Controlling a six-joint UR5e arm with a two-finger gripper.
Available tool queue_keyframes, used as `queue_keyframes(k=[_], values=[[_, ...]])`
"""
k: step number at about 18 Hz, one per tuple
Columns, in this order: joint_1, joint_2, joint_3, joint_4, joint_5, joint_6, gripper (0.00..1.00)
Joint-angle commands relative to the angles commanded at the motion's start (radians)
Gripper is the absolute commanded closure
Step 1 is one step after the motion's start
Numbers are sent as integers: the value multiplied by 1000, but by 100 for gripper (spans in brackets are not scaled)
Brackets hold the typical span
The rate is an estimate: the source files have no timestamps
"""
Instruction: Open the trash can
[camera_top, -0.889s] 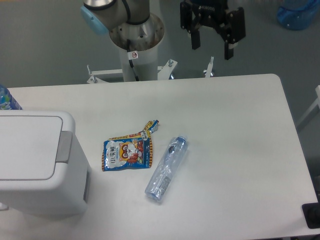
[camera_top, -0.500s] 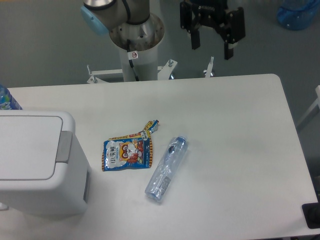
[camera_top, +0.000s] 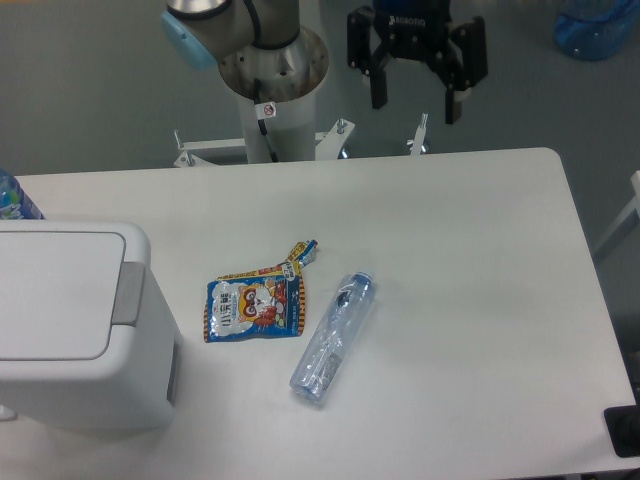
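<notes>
The trash can (camera_top: 75, 330) is a large white boxy bin at the table's left front, with a flat light-grey lid panel (camera_top: 55, 295) lying shut and a grey push tab (camera_top: 129, 293) on its right edge. My gripper (camera_top: 416, 105) hangs high behind the table's far edge, far to the upper right of the bin. Its two black fingers are spread apart and hold nothing.
A blue snack pouch (camera_top: 255, 302) and a crushed clear plastic bottle (camera_top: 333, 336) lie at the table's middle. The arm's base column (camera_top: 272, 70) stands behind the far edge. A blue bottle top (camera_top: 12, 198) shows at the left edge.
My gripper has shifted slightly left and turned a little about its axis, still open. Nothing on the table has moved.
</notes>
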Motion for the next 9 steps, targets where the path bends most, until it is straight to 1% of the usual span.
queue_keyframes(k=[3, 5, 7, 9], values=[[-52, -15, -2, 2, 0, -90, 0], [-94, -28, -2, 6, 0, -190, 0], [-147, -44, -2, 32, 0, -320, 0], [-204, -71, -2, 73, 0, -463, 0]])
